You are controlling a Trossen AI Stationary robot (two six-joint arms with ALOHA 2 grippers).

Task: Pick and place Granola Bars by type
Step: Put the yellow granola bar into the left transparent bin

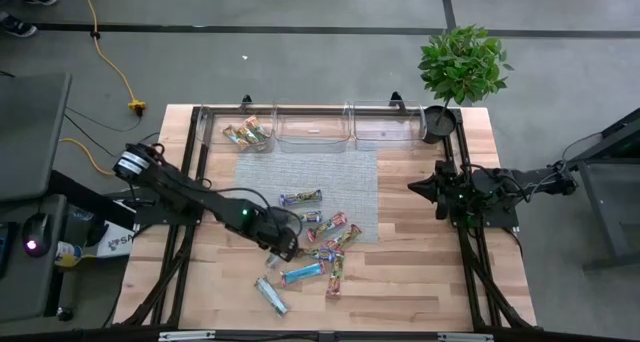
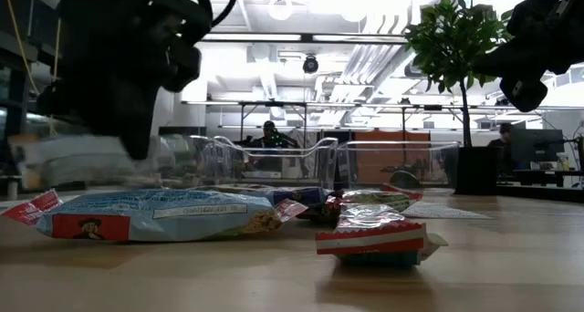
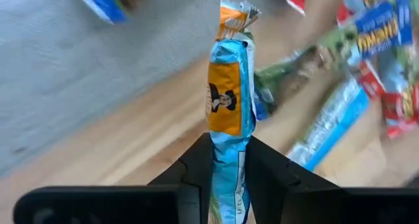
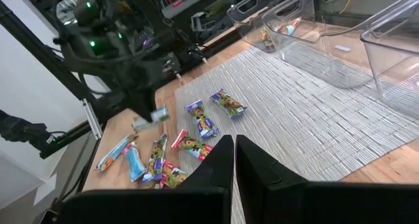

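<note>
The left gripper (image 3: 228,175) has its fingers closed on the middle of a light-blue bar (image 3: 229,99), which lies roughly level, its long axis crosswise to the fingers and its crimped orange end pointing out to one side. In the high view the gripper (image 1: 281,244) hangs over the desk (image 1: 420,272) just beside the heap of bars (image 1: 325,254), with the held bar hidden under it.

To do this step well, I judge the lift should go straight up before any sideways travel, so the free ends do not drag through the heap. The grip is near the middle, but the bar may swing or slip; a slow carry helps. Three clear bins (image 1: 312,128) stand at the far edge; the left one (image 1: 236,130) already holds a few bars (image 1: 248,134), so the type should be matched before release.

The right gripper (image 4: 234,160) waits, fingers closed and empty, at the right side of the desk.
</note>
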